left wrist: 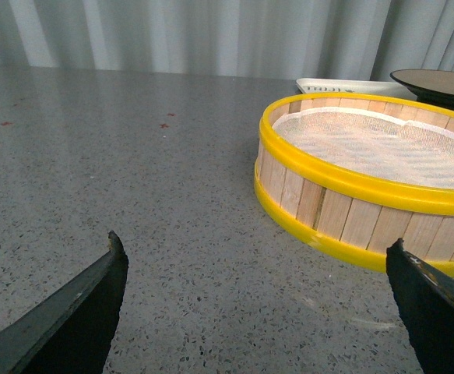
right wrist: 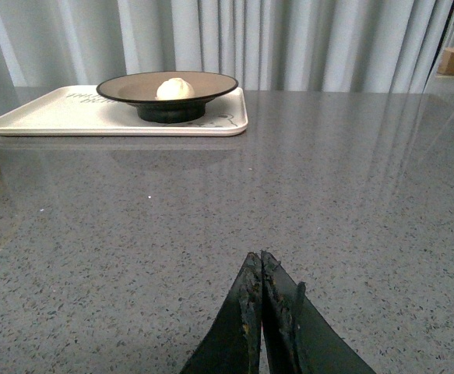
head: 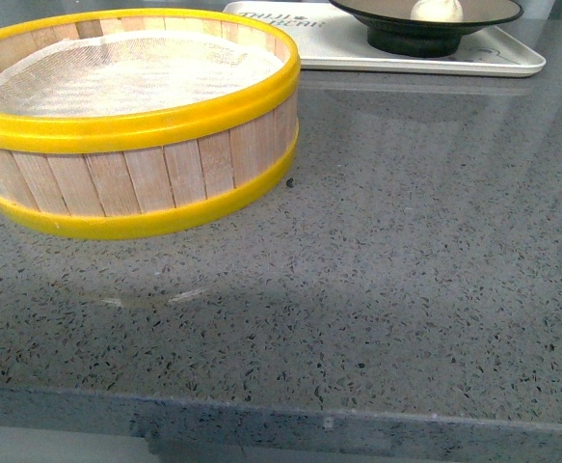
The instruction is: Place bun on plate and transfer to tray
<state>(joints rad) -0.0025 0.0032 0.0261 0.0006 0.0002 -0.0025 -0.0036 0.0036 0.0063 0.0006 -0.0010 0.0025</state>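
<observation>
On the plate, centred: the bun, creamy white, pleated top up, touched by neither gripper. Plate itself on the tray, toward the tray's right end as seen from the front view, black foot flat on the white surface. Tray lying at about one o'clock on the grey speckled counter, up against the far edge of the front view (bun and plate partly cut off there, tray showing its near rim).

Well apart from the bun, on the near side at about six o'clock from it: right gripper, dark fingers pressed together tip to tip, holding nothing, low over bare counter and aimed toward the tray.

Further off, left gripper, fingers spread wide with only counter between them, nothing held, also low and level. Near its right finger, at about two o'clock: wooden steamer basket, yellow-rimmed, white cloth liner inside, standing at ten o'clock on the counter in the front view, with nothing on the cloth. Beyond the table, pale pleated curtain.
</observation>
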